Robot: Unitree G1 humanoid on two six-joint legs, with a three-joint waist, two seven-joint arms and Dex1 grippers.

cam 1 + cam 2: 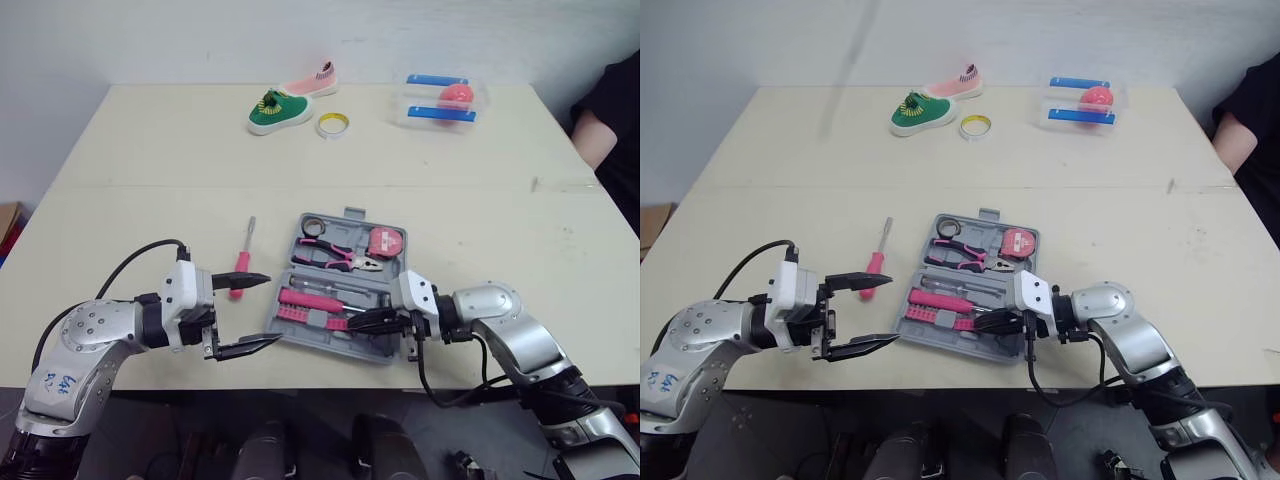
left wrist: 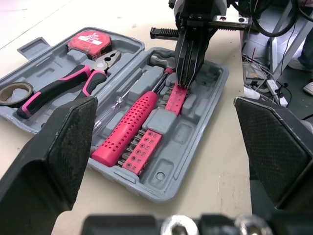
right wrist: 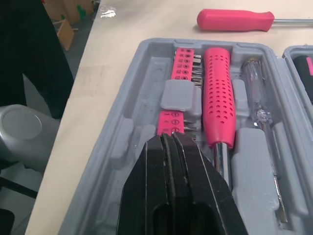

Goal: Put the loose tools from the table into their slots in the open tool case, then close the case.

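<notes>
Left of the tool case (image 1: 320,346), a pink-handled screwdriver (image 1: 239,270) is seen loose on the bench (image 1: 150,150), so stowing is judged unfinished (case open). It is best grasped next by the left pincer (image 1: 273,310), held spread beside the case's front-left corner; the right pincer (image 1: 353,322) is clenched empty over the case's bit strip (image 3: 172,121).

**Covered, cropped, or too small to tell**

The right gripper (image 3: 171,139), fingers pressed together, covers the near end of the pink bit strip (image 3: 171,120) in the tool case (image 3: 139,93). The loose screwdriver (image 3: 234,20) runs out of the right wrist view, its tip unseen. A person (image 1: 612,110) is cut off at the table's right side. The pink round object (image 1: 456,96) inside the clear box (image 1: 415,97) is too small to identify.
</notes>
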